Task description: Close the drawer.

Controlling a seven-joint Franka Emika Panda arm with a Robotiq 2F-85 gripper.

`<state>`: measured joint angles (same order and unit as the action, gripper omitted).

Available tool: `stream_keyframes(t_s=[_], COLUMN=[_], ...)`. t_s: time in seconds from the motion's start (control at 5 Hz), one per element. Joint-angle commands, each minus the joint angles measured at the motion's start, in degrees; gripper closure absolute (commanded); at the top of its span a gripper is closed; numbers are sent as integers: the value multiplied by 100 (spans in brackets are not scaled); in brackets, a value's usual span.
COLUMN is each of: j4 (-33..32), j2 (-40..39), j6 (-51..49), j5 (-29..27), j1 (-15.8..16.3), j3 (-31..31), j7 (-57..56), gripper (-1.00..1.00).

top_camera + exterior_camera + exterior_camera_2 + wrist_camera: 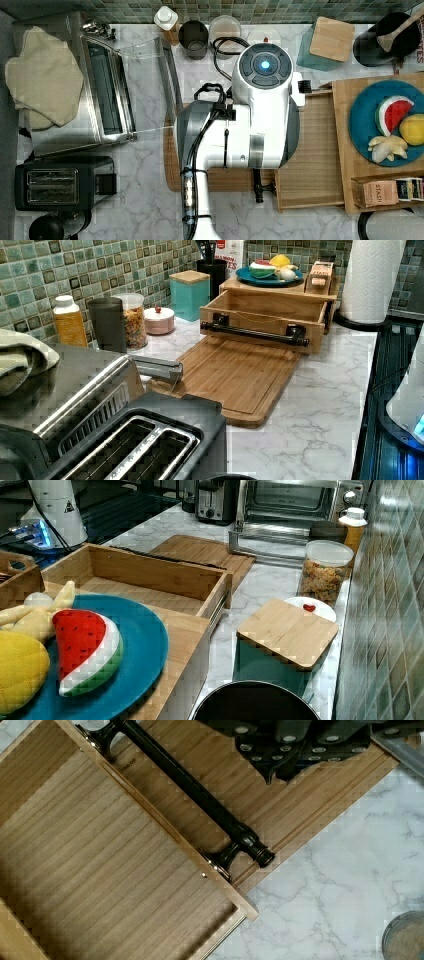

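Note:
The drawer (312, 150) is a wide shallow light-wood tray standing pulled out from its light-wood stand (345, 165), and its striped bottom (100, 870) is bare. A black bar handle (200, 795) runs along the drawer front (260, 322). In the right view the drawer (150, 580) also stands open. My gripper (282, 770) hangs high above the drawer's handle and not touching it. Its fingers look shut with nothing between them. In the top view my white arm (250, 115) covers the drawer's front part.
The cutting board (235, 375) lies in front of the drawer. A toaster oven (105, 95) with its door open and a toaster (60, 182) stand at the top view's left. A blue plate (365, 120) with toy fruit and a tea box (380, 192) sit on the stand. Jars line the tiled wall.

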<state>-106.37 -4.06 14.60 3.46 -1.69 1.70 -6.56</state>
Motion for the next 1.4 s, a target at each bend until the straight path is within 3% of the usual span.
stream_keyframes(t_s=[0.2,0.8,1.0,1.2,1.4], j4=[-55,-1190,-1658,-2107,-2682], j2=[0,590,761,851,1006], j6=[0,642,1037,1440,2061], j5=[40,48,124,-157,270], j1=[-62,159,208,126,245], j3=[-18,-263,-340,-347,-398], j7=[2,-2344,-2669,-3200,-3081], gripper=[100,100,100,100,100])
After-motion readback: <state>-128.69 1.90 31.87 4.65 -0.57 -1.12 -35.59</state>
